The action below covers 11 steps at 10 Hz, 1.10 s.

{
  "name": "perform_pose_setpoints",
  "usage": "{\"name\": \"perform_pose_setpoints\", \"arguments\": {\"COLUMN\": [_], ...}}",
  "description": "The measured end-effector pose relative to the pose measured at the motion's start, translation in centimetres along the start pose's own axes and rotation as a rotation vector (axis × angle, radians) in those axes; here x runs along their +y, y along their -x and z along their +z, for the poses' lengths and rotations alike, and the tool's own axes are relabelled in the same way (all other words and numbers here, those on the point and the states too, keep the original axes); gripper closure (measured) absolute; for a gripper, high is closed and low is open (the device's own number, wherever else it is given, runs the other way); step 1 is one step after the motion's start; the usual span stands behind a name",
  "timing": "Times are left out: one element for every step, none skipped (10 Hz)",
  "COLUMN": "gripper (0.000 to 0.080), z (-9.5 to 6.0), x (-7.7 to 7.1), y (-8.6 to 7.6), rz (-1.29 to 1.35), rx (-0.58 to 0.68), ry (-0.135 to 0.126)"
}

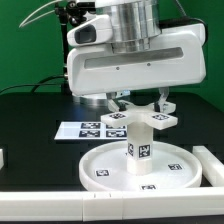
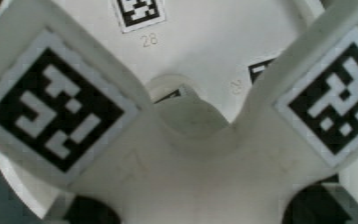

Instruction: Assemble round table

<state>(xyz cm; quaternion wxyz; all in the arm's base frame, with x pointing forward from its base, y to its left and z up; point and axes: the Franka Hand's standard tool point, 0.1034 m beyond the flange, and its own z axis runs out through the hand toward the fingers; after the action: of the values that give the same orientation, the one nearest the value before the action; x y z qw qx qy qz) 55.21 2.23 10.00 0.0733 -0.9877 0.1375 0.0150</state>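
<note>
The large round disc lies flat on the black table. The short thick cylinder leg stands upright at its middle. The cross-shaped piece sits on top of the leg, its tagged arms spread level. My gripper comes straight down over it, one finger on each side, shut on the piece's middle. In the wrist view the cross-shaped piece fills the frame with two large tags. My dark fingertips press its body from both sides, and my gripper holds it between them.
The marker board lies flat behind the disc on the exterior view's left. White rail blocks stand at the right, along the front and at the left edge.
</note>
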Motion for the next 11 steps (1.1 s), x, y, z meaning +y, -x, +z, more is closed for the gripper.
{"name": "perform_pose_setpoints", "arguments": {"gripper": [0.0353,0.0353,0.0353,0.0353,0.0353,0.0353,0.0353,0.0353,0.0353,0.0352,0.0352], "z": [0.00,0.04,0.09,0.07,0.05,0.05,0.05,0.06,0.09,0.08,0.07], "x": [-0.03,0.00,-0.15,-0.20,-0.25,-0.31,-0.47,-0.46,-0.49,-0.51,-0.57], "y": [-0.16,-0.29,-0.36,-0.32,-0.33,-0.32,-0.29,-0.31,-0.27,-0.30,-0.34], "rz": [0.088,0.146,0.258,0.343,0.417,0.470,0.570,0.631,0.677,0.747,0.834], "rx": [0.014,0.030,0.043,0.047,0.045,0.042,0.038,0.038,0.036,0.035,0.035], "ry": [-0.010,-0.014,-0.024,-0.032,-0.041,-0.050,-0.058,-0.063,-0.070,-0.073,-0.076]}}
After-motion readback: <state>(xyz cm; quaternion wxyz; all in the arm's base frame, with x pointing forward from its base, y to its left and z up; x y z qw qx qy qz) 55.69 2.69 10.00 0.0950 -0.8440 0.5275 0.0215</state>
